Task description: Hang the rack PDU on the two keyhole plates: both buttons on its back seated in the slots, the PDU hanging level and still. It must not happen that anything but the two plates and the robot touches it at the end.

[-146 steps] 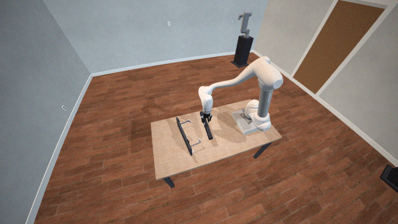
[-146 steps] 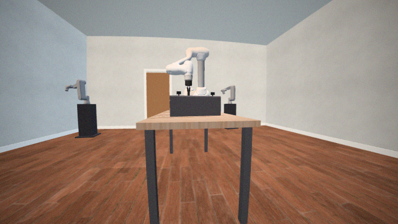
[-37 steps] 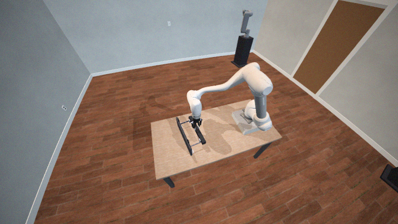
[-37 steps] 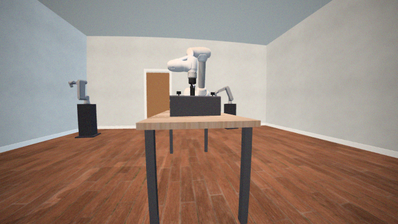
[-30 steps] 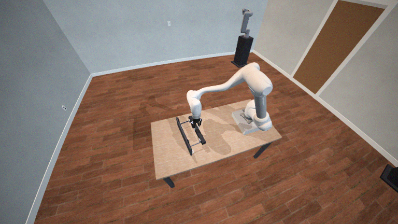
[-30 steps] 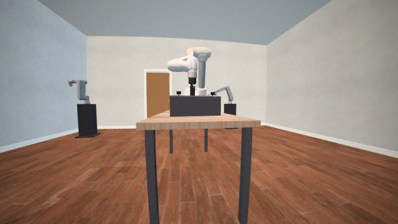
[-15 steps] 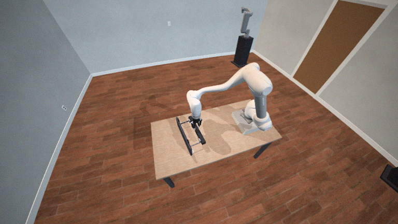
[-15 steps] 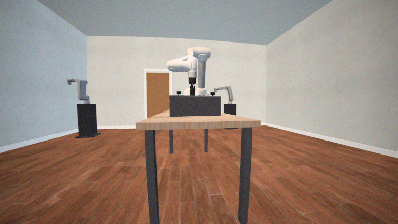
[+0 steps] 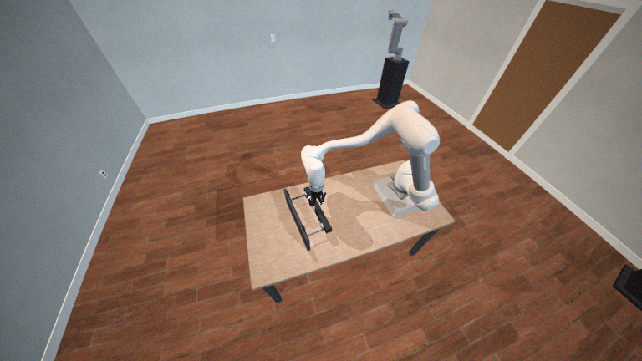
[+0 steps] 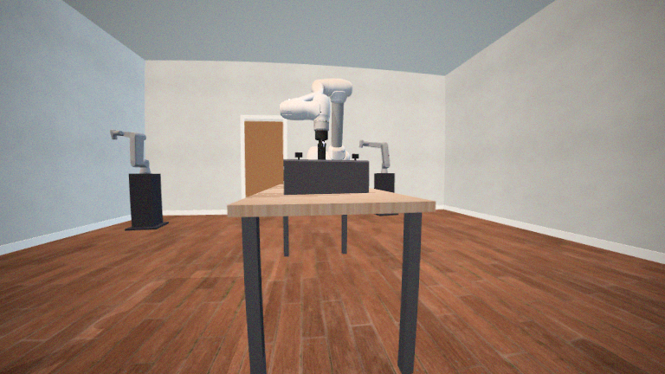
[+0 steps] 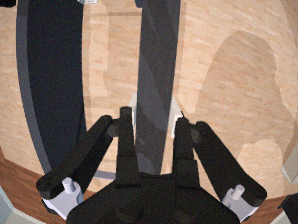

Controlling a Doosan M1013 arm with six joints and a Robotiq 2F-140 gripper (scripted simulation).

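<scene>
The rack PDU (image 9: 323, 220) (image 11: 160, 43) is a long dark grey bar, held a little above the table (image 9: 277, 260) (image 10: 325, 209) (image 11: 220, 63). My gripper (image 9: 315, 199) (image 10: 320, 150) (image 11: 152, 103) is shut on it from above, near its far end. A dark upright backboard (image 9: 296, 220) (image 10: 325, 177) (image 11: 49, 76) stands parallel to the PDU, to its left. Two thin rods (image 9: 296, 197) (image 9: 316, 231) reach from the board toward the PDU. The buttons on its back are hidden.
My arm's base (image 9: 399, 197) is on the table's right end. Two black knobs (image 10: 298, 154) (image 10: 355, 156) show above the backboard. Other arms on dark pedestals (image 9: 392, 76) (image 10: 144, 195) (image 10: 384, 178) stand by the walls, far off.
</scene>
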